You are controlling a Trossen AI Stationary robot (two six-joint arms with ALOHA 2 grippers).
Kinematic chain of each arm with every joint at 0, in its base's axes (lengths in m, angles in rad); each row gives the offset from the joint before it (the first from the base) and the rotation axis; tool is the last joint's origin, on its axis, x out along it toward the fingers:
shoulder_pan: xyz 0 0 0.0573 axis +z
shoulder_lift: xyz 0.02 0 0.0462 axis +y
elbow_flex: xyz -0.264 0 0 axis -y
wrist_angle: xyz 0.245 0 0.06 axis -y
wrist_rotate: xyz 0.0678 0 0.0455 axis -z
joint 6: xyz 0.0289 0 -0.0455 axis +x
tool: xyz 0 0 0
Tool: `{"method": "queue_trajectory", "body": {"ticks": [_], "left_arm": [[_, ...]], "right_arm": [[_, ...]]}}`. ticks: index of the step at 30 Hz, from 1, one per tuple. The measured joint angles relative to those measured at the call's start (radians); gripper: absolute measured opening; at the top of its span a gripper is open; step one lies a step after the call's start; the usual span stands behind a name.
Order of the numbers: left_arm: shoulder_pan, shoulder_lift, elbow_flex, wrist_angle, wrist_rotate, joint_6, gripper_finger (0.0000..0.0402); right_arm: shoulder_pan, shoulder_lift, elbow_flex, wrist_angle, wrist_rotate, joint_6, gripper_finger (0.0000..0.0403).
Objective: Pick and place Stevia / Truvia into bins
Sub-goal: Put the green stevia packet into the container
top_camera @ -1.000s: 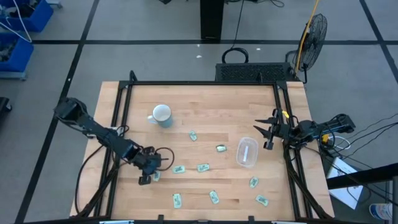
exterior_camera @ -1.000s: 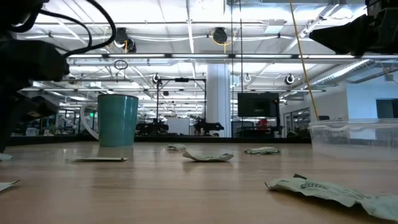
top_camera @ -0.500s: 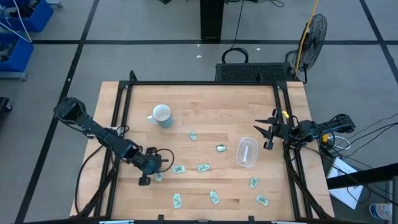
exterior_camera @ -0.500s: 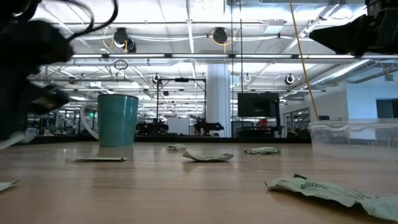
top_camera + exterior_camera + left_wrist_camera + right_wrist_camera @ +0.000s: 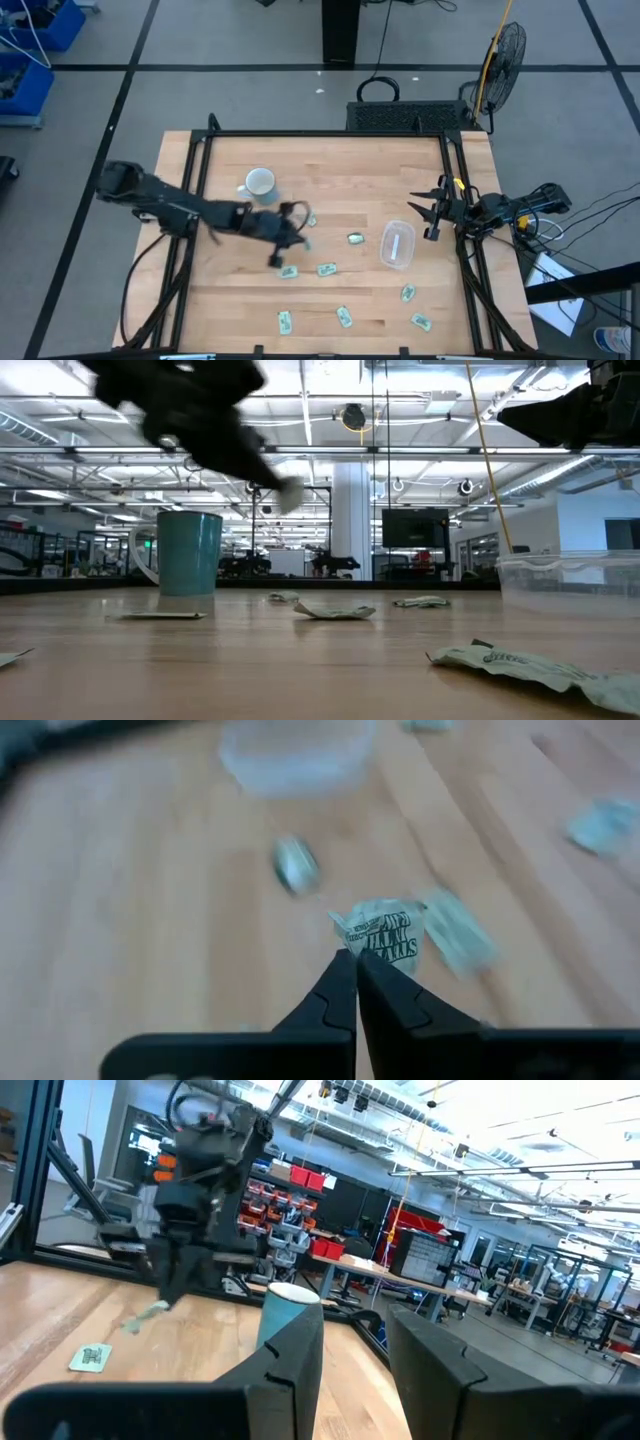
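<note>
The left gripper (image 5: 356,958) has swung from the table's near-left edge toward the centre, fingers pinched on a pale green-and-white sweetener packet (image 5: 383,932), airborne, well short of the clear rounded plastic tub (image 5: 397,245). Right gripper (image 5: 430,213) waits, fingers parted.

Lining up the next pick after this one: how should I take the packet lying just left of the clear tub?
Come straight down on the packet and pinch across its short width. It lies flat on the wood, apart from the tub, so likely only its thin edges offer a grip.
</note>
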Motion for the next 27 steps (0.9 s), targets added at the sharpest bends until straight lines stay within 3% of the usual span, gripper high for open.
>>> {"method": "queue_trajectory", "body": {"ticks": [7, 16, 22, 27], "left_arm": [[0.106, 0.312, 0.295, 0.154, 0.091, 0.170, 0.0008], [0.132, 0.635, 0.680, 0.150, 0.119, 0.220, 0.0020], [0.139, 0.756, 0.809, 0.145, 0.118, 0.220, 0.0006], [0.148, 0.796, 0.845, 0.169, 0.112, 0.219, 0.0033]], "right_arm": [[0.000, 0.001, 0.000, -0.006, 0.000, 0.000, 0.0105], [0.000, 0.001, 0.000, -0.023, 0.000, 0.010, 0.0105], [0.000, 0.001, 0.000, -0.025, 0.000, 0.027, 0.0105], [0.000, 0.001, 0.000, -0.029, 0.000, 0.061, 0.0105]]}}
